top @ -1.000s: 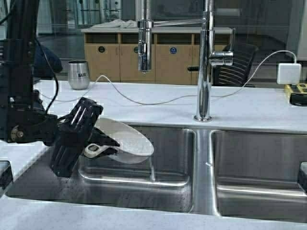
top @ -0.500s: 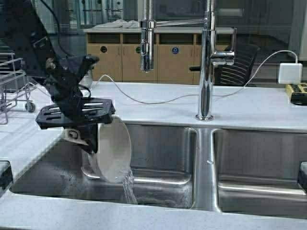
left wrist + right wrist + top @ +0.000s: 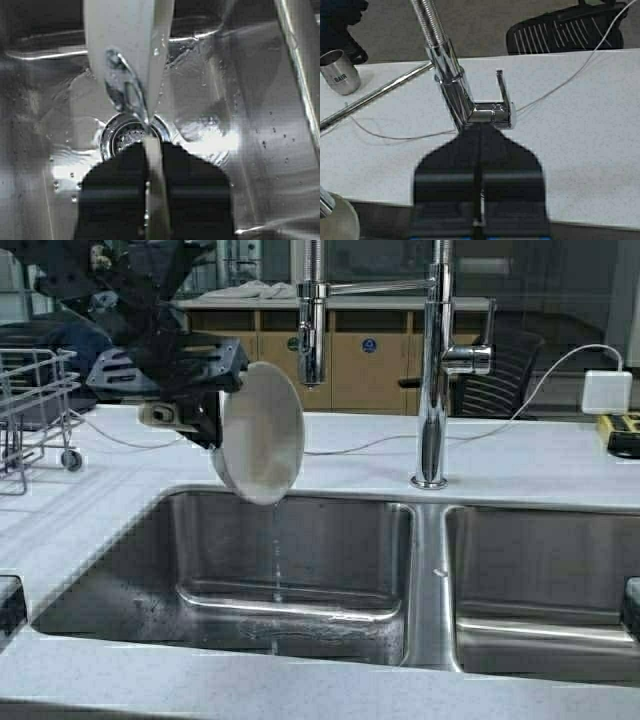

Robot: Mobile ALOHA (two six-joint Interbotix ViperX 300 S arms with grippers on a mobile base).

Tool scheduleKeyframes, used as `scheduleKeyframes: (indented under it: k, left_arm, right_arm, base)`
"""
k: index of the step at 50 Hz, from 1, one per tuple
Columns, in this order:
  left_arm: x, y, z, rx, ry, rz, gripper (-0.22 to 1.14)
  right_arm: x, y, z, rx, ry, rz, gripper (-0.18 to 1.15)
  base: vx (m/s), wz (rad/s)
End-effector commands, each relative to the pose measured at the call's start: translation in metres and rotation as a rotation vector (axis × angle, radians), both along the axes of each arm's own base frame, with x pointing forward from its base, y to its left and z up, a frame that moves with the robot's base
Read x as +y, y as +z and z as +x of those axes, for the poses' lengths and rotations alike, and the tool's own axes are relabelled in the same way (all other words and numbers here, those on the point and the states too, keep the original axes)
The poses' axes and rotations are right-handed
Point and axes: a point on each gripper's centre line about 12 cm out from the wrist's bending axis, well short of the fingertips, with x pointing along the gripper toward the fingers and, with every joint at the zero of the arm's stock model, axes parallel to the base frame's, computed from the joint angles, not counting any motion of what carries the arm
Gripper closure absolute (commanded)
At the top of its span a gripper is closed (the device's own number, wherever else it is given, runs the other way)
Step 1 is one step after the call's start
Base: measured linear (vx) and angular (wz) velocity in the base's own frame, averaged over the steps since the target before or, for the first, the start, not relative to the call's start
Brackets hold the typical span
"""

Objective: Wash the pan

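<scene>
Now your left gripper (image 3: pixel 195 410) holds the pan (image 3: pixel 260 435) on edge above the left basin of the sink (image 3: pixel 330 640), fingers clamped on its handle, bowl facing right. A thin thread of water (image 3: pixel 276 560) falls from the low rim toward the drain (image 3: pixel 131 141), which the wrist view shows straight below. The pan hangs near the spray head (image 3: pixel 312 340) but apart from it. Your right gripper (image 3: pixel 480 200) sits high, its fingers pressed together on nothing, with the faucet (image 3: pixel 470 107) lever just ahead of it.

Watch the grip first: the handle is wet, and the whole weight of the bowl hangs to one side of the fingers, so it could twist or slide out and drop into the steel basin. Mind the drip too. The pan hangs over the middle of the basin; carry it toward the wire rack (image 3: pixel 30 415) too soon and you will likely trail water across the counter (image 3: pixel 540 465), where a cable (image 3: pixel 350 445) runs to a white adapter (image 3: pixel 601 393). A swing to the right could also knock the rim against the spray head.
</scene>
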Motion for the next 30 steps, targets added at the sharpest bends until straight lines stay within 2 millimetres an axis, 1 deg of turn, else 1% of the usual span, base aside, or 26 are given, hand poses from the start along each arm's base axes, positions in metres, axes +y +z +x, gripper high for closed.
scheduleKeyframes:
  k: [1,4,8,11,14,16,18,21,23,27,30]
  left_arm:
    - [0.003,0.019,0.004,-0.057,-0.018,0.003,0.88]
    - [0.009,0.013,0.006,-0.037,-0.018,0.032,0.88]
    - [0.019,-0.001,0.010,0.007,0.002,0.063,0.88]
    - [0.025,-0.017,0.014,0.048,0.019,0.088,0.88]
    - [0.030,-0.036,0.019,0.097,0.030,0.116,0.88]
    - [0.030,-0.047,0.021,0.129,0.032,0.128,0.88]
    - [0.029,-0.053,0.023,0.144,0.030,0.135,0.88]
    - [0.026,-0.053,0.025,0.138,0.025,0.134,0.88]
    - [0.025,-0.049,0.027,0.124,0.024,0.128,0.88]
    - [0.024,-0.032,0.033,0.072,0.028,0.109,0.88]
    - [0.025,-0.013,0.038,0.017,0.030,0.093,0.88]
  right_arm:
    - [0.001,0.007,0.001,-0.026,0.002,0.005,0.90]
    - [0.001,0.007,0.001,-0.026,0.002,0.005,0.90]
    - [0.001,0.007,0.001,-0.027,0.002,0.005,0.90]
    - [0.001,0.007,0.001,-0.033,0.002,0.006,0.90]
    - [0.001,0.006,0.001,-0.030,0.002,0.007,0.90]
    - [0.001,0.006,0.002,-0.028,0.002,0.008,0.90]
    - [0.001,0.006,0.002,-0.027,0.002,0.007,0.90]
    - [0.001,0.005,0.002,-0.025,0.002,0.006,0.90]
    - [0.001,0.004,0.001,-0.024,0.002,0.006,0.90]
    - [0.001,0.004,0.002,-0.024,0.002,0.005,0.90]
    - [0.001,0.005,0.002,-0.027,0.002,0.007,0.90]
  base:
    - [-0.03,0.01]
    - [-0.03,0.01]
    - [-0.03,0.01]
    - [-0.03,0.01]
    - [-0.03,0.01]
    - [-0.03,0.00]
    - [-0.03,0.00]
    - [-0.03,0.01]
    - [-0.03,0.01]
    - [-0.03,0.01]
    - [-0.02,0.01]
